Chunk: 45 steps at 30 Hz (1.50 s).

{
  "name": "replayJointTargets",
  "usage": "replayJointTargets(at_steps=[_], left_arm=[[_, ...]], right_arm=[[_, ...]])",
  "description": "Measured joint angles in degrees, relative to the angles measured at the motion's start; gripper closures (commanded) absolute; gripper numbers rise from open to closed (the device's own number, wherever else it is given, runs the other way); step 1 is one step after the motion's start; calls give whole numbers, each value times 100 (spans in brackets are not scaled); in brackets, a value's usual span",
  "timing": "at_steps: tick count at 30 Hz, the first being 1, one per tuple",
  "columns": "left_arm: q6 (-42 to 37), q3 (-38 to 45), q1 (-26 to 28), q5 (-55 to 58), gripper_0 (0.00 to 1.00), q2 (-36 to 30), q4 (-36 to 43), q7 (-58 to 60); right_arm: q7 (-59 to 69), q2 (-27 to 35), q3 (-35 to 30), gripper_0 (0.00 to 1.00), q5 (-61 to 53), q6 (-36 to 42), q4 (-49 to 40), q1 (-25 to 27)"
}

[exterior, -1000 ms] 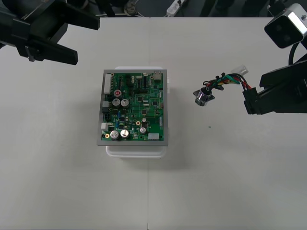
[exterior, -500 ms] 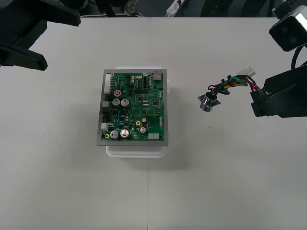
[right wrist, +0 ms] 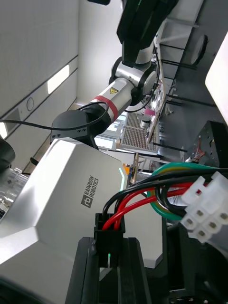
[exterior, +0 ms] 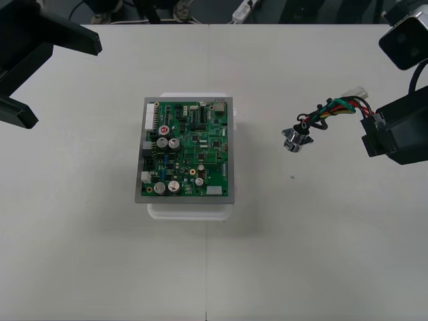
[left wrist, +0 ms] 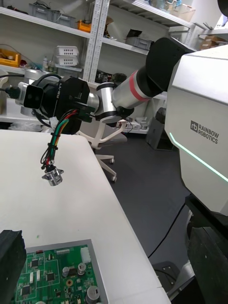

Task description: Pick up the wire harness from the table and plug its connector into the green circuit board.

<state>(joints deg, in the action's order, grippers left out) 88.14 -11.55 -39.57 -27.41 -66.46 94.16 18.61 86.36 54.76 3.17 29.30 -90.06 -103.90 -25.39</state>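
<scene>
The green circuit board (exterior: 187,148) lies on its white base (exterior: 190,210) in the middle of the table. Right of it, my right gripper (exterior: 368,130) is shut on the wire harness (exterior: 331,110) and holds it off the table. In the right wrist view the small black plug (right wrist: 109,233) sits between the right gripper's (right wrist: 110,249) fingers, with red, black and green wires looping out to a white connector (right wrist: 202,216). The metal socket (exterior: 294,139) dangles at the wires' free end toward the board. My left gripper (exterior: 67,83) hangs open at the far left, away from the board (left wrist: 57,278).
The table's far edge runs along the top of the front view, with dark floor and cables beyond it. Bare table lies between the board and the hanging socket (left wrist: 52,176), and all along the near side.
My right gripper has barely moved and still holds the harness to the right of the board. My left gripper has shifted left and turned at the far left.
</scene>
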Motion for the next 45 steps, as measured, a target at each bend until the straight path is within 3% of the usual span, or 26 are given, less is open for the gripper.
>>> replayJointTargets(at_steps=[8, 13, 20, 45], left_arm=[[0, 244, 175, 15, 0, -40, -116, -57], [0, 410, 256, 4, 0, -41, -118, -158], [0, 424, 257, 3, 0, -41, -90, -159], [0, 425, 260, 8, 0, -41, 64, -159]], right_arm=[[66, 6, 18, 100, 77, 0, -4, -3], [59, 170, 428, 100, 84, 0, -5, -116], [-5, 449, 1122, 100, 84, 0, -47, -440], [-5, 454, 2856, 100, -108, 1, -123, -1914]])
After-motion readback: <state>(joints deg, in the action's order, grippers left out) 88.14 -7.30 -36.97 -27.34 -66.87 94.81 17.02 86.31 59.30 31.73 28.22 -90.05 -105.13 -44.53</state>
